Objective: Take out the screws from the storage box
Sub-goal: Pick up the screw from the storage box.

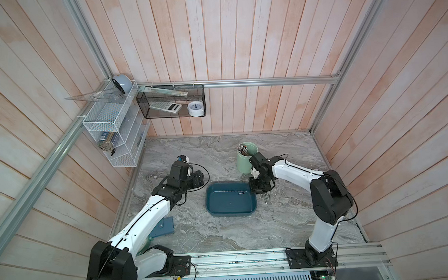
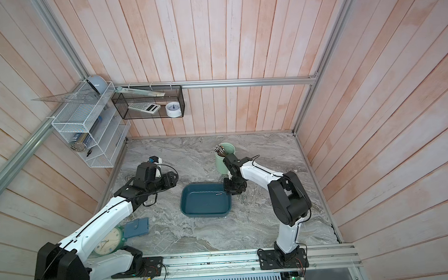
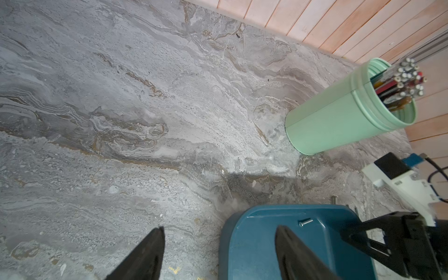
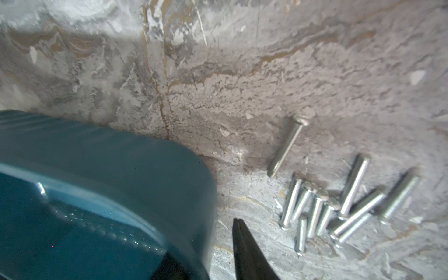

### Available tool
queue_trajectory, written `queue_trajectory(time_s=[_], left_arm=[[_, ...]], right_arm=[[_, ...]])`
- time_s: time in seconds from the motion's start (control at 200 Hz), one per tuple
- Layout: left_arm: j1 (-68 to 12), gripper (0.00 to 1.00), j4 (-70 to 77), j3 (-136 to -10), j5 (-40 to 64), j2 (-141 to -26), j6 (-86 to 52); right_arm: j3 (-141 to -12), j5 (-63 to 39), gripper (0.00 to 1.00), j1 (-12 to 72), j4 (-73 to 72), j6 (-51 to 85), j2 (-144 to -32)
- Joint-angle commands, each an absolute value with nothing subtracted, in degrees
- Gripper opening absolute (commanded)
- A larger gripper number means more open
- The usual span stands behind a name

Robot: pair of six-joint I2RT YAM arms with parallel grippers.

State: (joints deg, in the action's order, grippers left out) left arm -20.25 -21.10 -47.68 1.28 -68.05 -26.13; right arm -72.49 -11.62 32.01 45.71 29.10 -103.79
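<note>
Apparently the last screw lies in the storage box; right hand, grip unreadable, hangs by screws unloaded off its right edge; left hand open.

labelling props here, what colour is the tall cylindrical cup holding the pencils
Tall cylindrical cup: plain pale mint green, clearest in the left wrist view.

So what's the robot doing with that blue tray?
It's taking screws out of the blue storage box. Most lie in a pile on the table beside it, by the right gripper. One screw is left inside. The left gripper hovers open and empty near the box's other side.
</note>
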Motion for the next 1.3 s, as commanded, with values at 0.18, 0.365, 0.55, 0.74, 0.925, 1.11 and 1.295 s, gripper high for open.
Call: queue_trajectory(time_s=[0.18, 0.365, 0.55, 0.74, 0.925, 1.11, 1.295], left_arm=[[-19.98, 0.77, -21.62, -49.35, 1.95, -68.4, -26.13], [-20.04, 0.77, -21.71, -49.44, 1.98, -68.55, -26.1], [-20.04, 0.77, -21.71, -49.42, 1.76, -68.58, -26.18], [-20.04, 0.77, -21.71, -49.31, 1.76, -68.41, -26.26], [-20.02, 0.77, -21.71, -49.3, 1.97, -68.38, -26.4], [-20.03, 0.77, -21.62, -49.23, 2.01, -68.18, -26.37], [-20.04, 0.77, -21.39, -49.25, 2.25, -68.15, -26.42]], right_arm=[[-72.08, -4.29, 0.38, 32.52, 49.31, 26.57, -93.48], [-74.11, -3.11, 0.45, 36.52, 49.97, 26.06, -91.15], [-80.02, 1.01, 0.46, 42.83, 53.22, 29.28, -98.91], [-84.13, 6.81, 0.47, 46.31, 53.82, 36.81, -105.98], [-83.89, 6.34, 0.48, 46.49, 49.8, 46.14, -109.78], [-84.58, 6.59, 0.48, 46.59, 49.22, 53.69, -113.03], [-86.4, 9.55, 0.48, 46.74, 52.09, 58.27, -115.04]])
